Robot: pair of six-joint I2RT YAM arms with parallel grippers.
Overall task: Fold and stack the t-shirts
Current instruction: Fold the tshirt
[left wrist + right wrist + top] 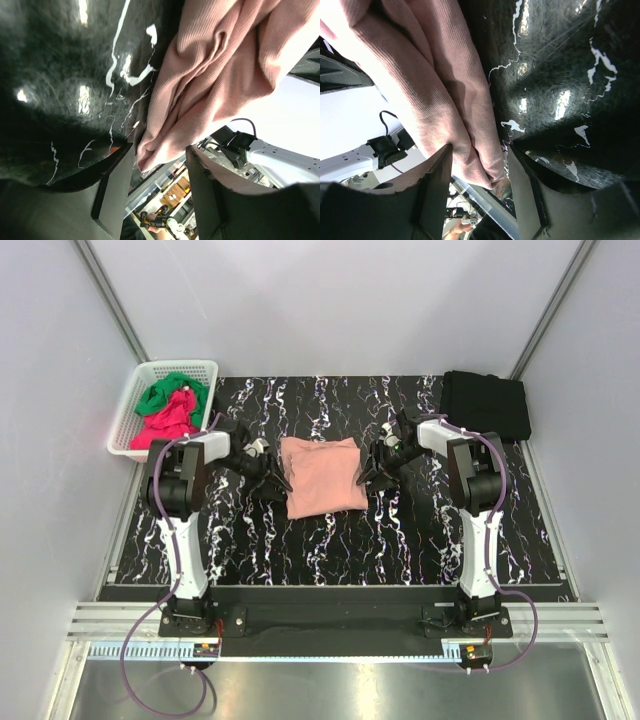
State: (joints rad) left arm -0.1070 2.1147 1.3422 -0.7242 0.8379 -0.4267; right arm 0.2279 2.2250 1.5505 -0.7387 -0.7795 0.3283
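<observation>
Salmon-pink t-shirt (320, 475) lies folded into a rough rectangle at the middle of the black marbled mat (420, 530), flat, with a slightly rumpled top edge. The wrist views show fine ribbed knit and soft layered folds at both side edges.

Left gripper (272, 480) is low at the shirt's left edge with its jaws half open. The left wrist view has the layered cloth edge hanging into the gap between the fingers (114, 192), with no squeeze visible. Right gripper (368, 475) is low at the shirt's right edge, jaws also half open. The thick fold sits in the gap and brushes one of its fingers (437, 185), and the cloth does not look pinched.

Black t-shirt (485, 405) lies folded at the far right corner of the mat. White basket (128, 420) at far left holds a green t-shirt (165, 392) and a magenta-red t-shirt (165, 427), both crumpled.
</observation>
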